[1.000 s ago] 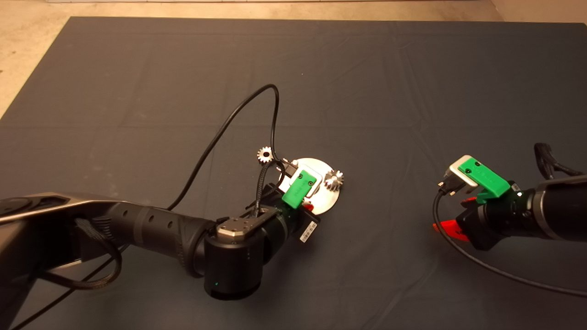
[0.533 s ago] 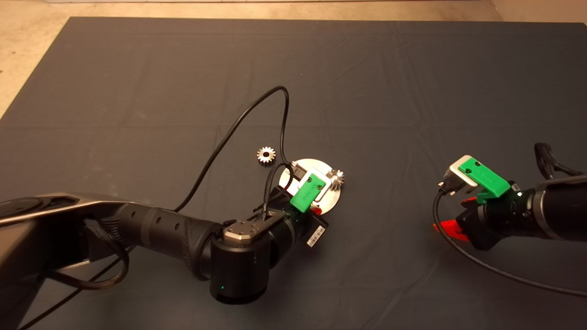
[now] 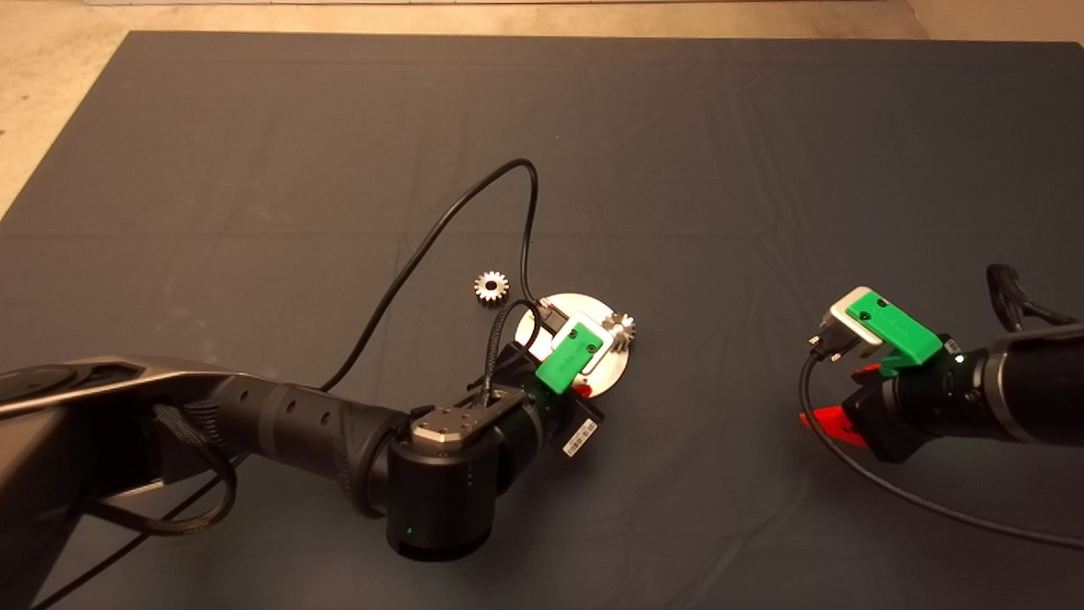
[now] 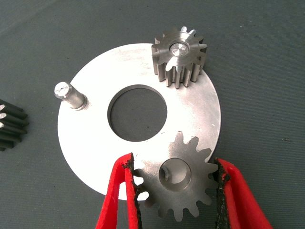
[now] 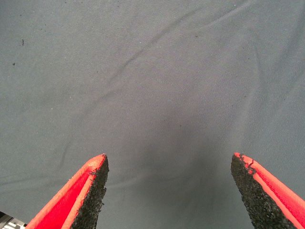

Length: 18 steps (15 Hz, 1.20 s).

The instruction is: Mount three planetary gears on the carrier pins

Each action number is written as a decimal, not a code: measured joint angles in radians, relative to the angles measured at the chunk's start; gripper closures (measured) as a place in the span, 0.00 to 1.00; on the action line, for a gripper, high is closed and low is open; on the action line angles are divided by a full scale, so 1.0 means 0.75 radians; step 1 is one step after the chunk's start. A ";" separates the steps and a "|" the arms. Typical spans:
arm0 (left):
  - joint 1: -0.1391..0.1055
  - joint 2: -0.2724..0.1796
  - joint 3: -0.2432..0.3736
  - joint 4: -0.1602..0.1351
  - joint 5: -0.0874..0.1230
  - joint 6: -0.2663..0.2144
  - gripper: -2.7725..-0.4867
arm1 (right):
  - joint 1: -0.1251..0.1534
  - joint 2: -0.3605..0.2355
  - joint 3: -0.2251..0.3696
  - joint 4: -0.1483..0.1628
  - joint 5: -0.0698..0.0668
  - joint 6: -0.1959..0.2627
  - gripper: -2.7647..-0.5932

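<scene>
The left gripper (image 4: 175, 179) pinches a gear (image 4: 177, 175) over the disc (image 4: 95, 157), hardly moved in the last half second; a second gear (image 4: 179, 55) sits on its pin, one pin (image 4: 66, 93) bare; the third gear (image 3: 491, 287) lies on the mat (image 3: 254, 169) just beside the disc; the right gripper (image 5: 169, 191) hovers spread near the mat's right edge.

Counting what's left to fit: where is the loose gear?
In the head view the loose gear lies on the mat, just beyond the disc's left edge, untouched.
</scene>
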 joint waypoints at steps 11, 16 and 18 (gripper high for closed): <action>-0.049 -0.004 0.039 -0.080 0.000 0.067 0.94 | 0.000 0.001 0.000 -0.001 0.000 -0.001 0.40; -0.059 -0.015 0.039 -0.125 0.000 0.110 0.95 | 0.000 0.001 0.000 -0.001 0.000 -0.001 0.40; -0.059 -0.021 0.039 -0.131 0.001 0.124 0.95 | 0.000 0.001 0.000 0.000 0.000 -0.001 0.40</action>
